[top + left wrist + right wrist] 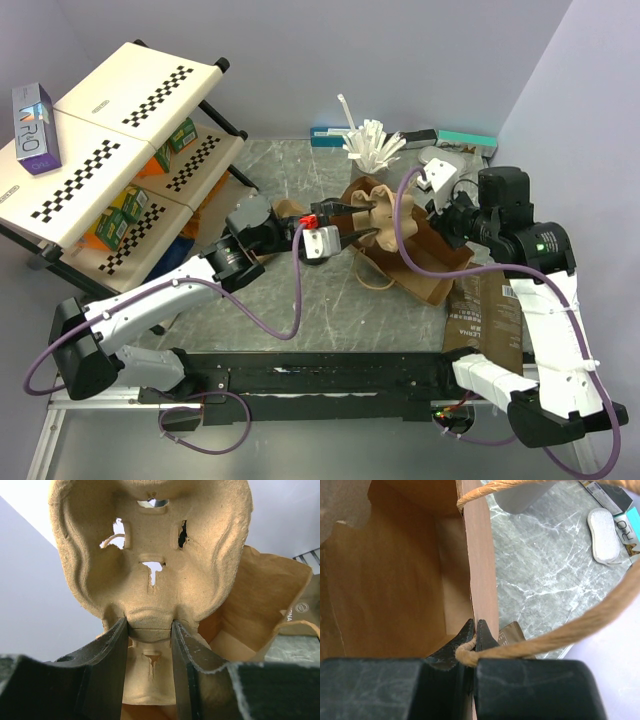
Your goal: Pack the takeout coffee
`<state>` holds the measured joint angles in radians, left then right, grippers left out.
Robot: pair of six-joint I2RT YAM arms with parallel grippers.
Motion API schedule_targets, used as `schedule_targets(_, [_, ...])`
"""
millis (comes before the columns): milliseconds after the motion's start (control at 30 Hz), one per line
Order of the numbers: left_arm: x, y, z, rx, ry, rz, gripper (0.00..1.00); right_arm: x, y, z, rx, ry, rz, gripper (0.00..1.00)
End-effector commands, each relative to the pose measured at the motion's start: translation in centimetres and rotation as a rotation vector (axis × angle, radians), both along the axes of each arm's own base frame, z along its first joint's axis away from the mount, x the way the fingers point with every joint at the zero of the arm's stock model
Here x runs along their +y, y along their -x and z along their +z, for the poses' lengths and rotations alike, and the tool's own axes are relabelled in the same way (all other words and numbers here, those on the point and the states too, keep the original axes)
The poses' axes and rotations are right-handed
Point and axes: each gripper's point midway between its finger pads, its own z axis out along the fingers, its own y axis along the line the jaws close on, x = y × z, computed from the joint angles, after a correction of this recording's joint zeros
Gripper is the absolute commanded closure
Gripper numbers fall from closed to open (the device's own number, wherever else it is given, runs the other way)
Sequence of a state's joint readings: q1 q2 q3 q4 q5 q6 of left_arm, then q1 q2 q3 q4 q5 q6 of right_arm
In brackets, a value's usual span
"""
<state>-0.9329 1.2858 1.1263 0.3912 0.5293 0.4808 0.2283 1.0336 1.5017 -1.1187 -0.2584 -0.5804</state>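
Pale lilac walls point(420, 60), grey marble tabletop point(285, 175), checker-patterned shelf rack point(120, 140) at left

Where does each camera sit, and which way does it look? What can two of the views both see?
Top external: above and behind the robot, looking down on the table; left arm and right arm both show.
Left wrist: on the left arm, looking along the left gripper, shut on the cup carrier; its two fingers show.
Right wrist: on the right arm, looking down past the right gripper, shut on the wall of the paper bag; its fingers show.
Shared: both wrist views see the paper bag.
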Motion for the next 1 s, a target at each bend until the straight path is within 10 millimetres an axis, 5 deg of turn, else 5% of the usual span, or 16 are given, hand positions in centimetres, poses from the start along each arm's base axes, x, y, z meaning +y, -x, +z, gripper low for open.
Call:
schedule_targets(0, [0.2, 0.4, 0.4, 0.001, 0.003, -0.01, 0.99, -0.1, -1.1, 1.8, -0.073, 0.007, 0.001, 1.0])
schedule_targets(400, [-0.9, -0.7, -3.4, -0.03, -0.199, -0.012, 0.99, 0.2, -1.4, 2.6, -0.131, 0.007, 0.039, 1.0])
schedule_targets(967, [-3.2, -1.1, -9.3, -0.3, -0.642, -0.112, 0.99, 0.8, 0.2, 0.4, -0.055, 0.07, 0.149, 1.0])
